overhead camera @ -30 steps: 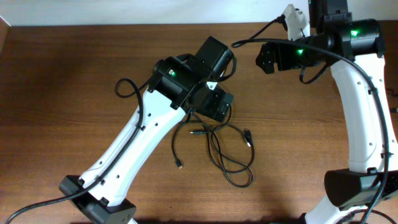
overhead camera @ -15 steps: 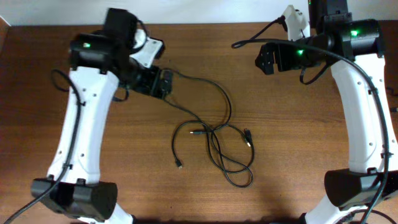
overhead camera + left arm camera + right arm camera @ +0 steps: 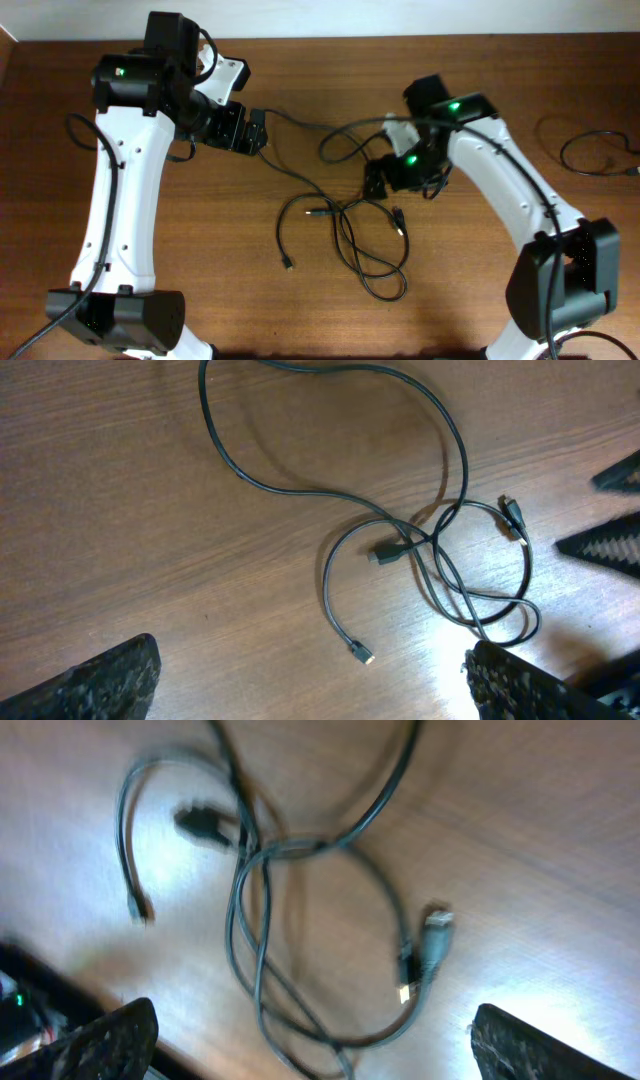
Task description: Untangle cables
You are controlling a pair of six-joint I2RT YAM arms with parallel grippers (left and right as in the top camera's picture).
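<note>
The cables [image 3: 345, 225] are thin black cords tangled in a loose knot at the table's middle, with plug ends [image 3: 288, 264] sticking out. One long strand [image 3: 300, 125] loops up and left toward my left gripper [image 3: 250, 130], which is open, high at the upper left. In the left wrist view the tangle [image 3: 440, 550] lies ahead of the open left gripper [image 3: 305, 680], with nothing between the jaws. My right gripper [image 3: 378, 182] is open just above the knot's upper right. The right wrist view shows the blurred tangle [image 3: 265, 870] and a plug [image 3: 425, 935] beyond the open right gripper [image 3: 315, 1040].
A separate black cord [image 3: 590, 150] lies looped near the table's right edge. The table's back edge [image 3: 320, 38] runs along the top. The bases of both arms stand at the front corners.
My left gripper swung from over the knot to the upper left, and a long strand now lies drawn out that way. My right arm dropped from the back right to the knot.
</note>
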